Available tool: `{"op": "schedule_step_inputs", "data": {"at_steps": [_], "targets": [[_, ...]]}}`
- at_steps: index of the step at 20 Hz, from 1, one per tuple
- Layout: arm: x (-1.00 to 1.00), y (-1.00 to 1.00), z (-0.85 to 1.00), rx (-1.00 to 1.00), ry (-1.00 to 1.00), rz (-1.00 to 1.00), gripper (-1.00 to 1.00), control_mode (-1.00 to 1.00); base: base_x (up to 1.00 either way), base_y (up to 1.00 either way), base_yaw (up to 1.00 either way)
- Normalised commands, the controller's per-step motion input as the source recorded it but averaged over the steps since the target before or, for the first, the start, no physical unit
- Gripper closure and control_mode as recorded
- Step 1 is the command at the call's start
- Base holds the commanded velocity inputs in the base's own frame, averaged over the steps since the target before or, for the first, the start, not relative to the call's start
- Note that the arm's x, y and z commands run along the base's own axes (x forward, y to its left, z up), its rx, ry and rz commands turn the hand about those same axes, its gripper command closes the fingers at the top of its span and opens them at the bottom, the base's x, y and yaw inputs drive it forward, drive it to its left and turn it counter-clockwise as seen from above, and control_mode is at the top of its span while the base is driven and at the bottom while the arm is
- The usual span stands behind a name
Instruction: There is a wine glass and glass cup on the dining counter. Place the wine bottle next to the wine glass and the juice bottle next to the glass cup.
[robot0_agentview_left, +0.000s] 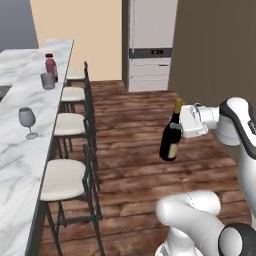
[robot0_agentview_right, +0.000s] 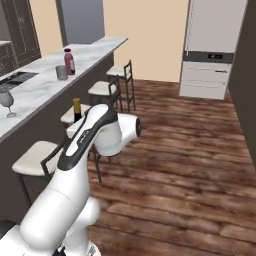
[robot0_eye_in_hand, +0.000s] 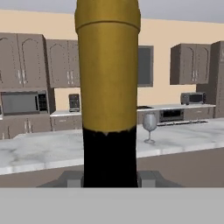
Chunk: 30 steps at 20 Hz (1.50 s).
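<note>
Your claw (robot0_agentview_left: 181, 126) is clamped on the neck of the wine bottle (robot0_agentview_left: 171, 134), just below the gold foil, and holds it in the air over the wooden floor (robot0_agentview_left: 150, 150), slightly tilted, clear of the bench (robot0_agentview_left: 20, 165). From the hand camera the bottle's neck (robot0_eye_in_hand: 108, 109) rises straight up between the two finger tips, gold above and black below. In the right base view only the bottle's gold top and dark shoulder (robot0_agentview_right: 77, 110) show behind the arm.

Between the bottle and the bench stands a row of stools (robot0_agentview_left: 62, 180) with pale seats and dark frames. On the marble bench top, nearest you, the wine glass (robot0_agentview_left: 27, 121) stands upright and alone; the hand camera sees it (robot0_eye_in_hand: 149, 127) to the right of the bottle's neck. Farther along the same top, the glass cup (robot0_agentview_left: 47, 81) stands just beside the juice bottle (robot0_agentview_left: 51, 67), both upright. Beyond the stools, a tall pale cabinet unit (robot0_agentview_left: 150, 45) stands against the far wall.
</note>
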Motion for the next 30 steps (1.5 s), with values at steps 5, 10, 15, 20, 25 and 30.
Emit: {"op": "schedule_step_inputs", "data": {"at_steps": [5,10,15,20,25,30], "targets": [[0.0,0.0,0.0,0.0,0.0,0.0,1.0,1.0,0.66,-0.35,0.0],[0.0,0.0,0.0,0.0,0.0,0.0,1.0,1.0,0.71,-0.33,0.01],[0.0,0.0,0.0,0.0,0.0,0.0,1.0,1.0,0.72,-0.32,0.01],[0.0,0.0,0.0,0.0,0.0,0.0,1.0,1.0,0.74,-0.3,0.01],[0.0,0.0,0.0,0.0,0.0,0.0,1.0,1.0,0.75,-0.3,0.01],[0.0,0.0,0.0,0.0,0.0,0.0,1.0,1.0,0.74,-0.33,0.02]]}}
